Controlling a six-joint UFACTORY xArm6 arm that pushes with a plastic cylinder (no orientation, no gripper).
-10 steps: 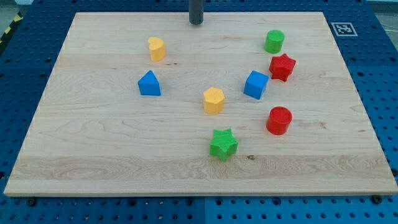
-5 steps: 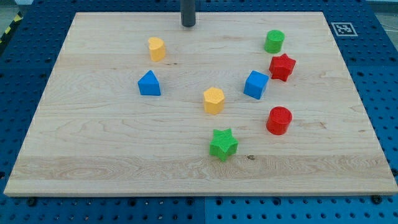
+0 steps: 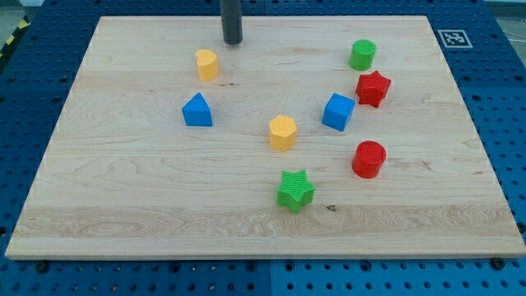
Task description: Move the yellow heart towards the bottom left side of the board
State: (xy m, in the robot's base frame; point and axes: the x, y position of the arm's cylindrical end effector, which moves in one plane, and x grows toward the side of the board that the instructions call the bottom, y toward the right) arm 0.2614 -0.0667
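Right now my tip [image 3: 233, 41], a bare rod gripping nothing, sits just up-right of the yellow heart [image 3: 206, 64]; pushing down-left could drive it into the blue triangle [image 3: 197, 110] below.

Blue triangle [image 3: 197, 110]; green star [image 3: 295, 191]; red cylinder [image 3: 368, 159]

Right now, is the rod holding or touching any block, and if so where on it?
Nothing is held. My tip stands free near the view's top, just up and right of the yellow heart, with bare board between them.
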